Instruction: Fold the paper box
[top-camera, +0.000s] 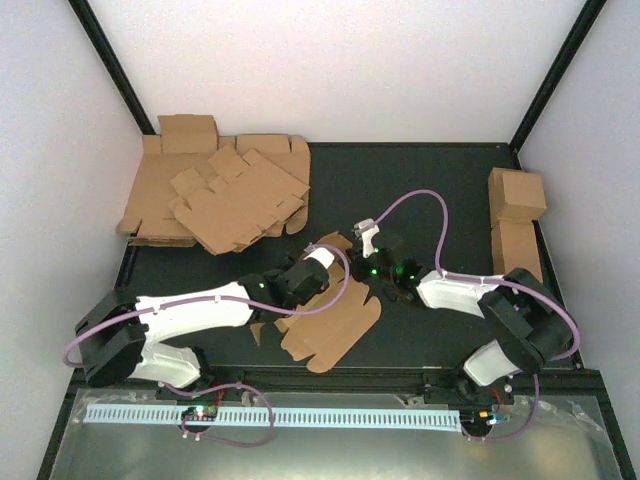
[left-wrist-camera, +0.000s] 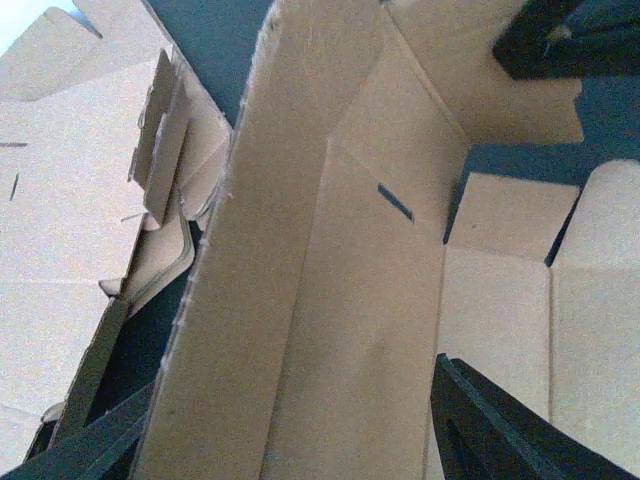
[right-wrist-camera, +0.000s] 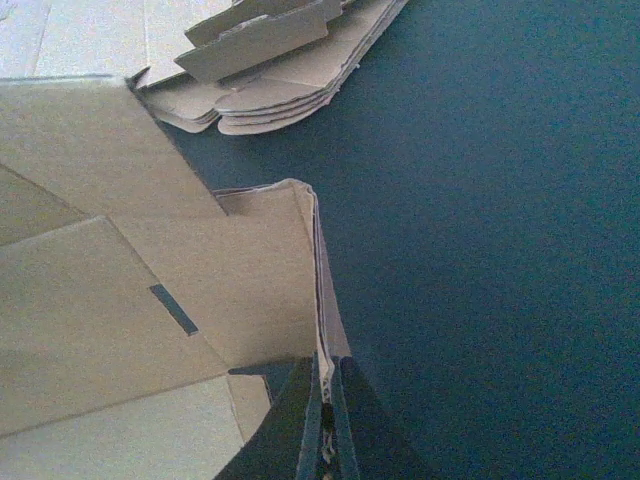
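Spare blanks: a stack of flat brown cardboard blanks (top-camera: 215, 200) sits back left on the matte black table (top-camera: 430, 180), well apart from the work, with ragged tabs poking out.
Left jaws: the left gripper (left-wrist-camera: 295, 385) has its jaws apart on either side of a raised long wall. As far as I can see it's not pinching it.
Where it is: the paper box (top-camera: 330, 330), a plain brown corrugated cardboard die-cut sheet with tabs, slots and creases, lies front-centre between the arms. One long wall is up and the rest is mostly flat.
Handling: my guess is it's super light, stiff across the panels and floppy at the creases, so walls will likely spring back. The matte surface isn't slippery, but the edges look easy to crush. I'd grab mid-wall near a crease, not a tab.
Right jaws: the right gripper (right-wrist-camera: 325, 385) is clamped shut on the thin doubled edge of an end flap.
Done ones: squared-up brown cardboard cartons (top-camera: 517, 215) sit along the far right.
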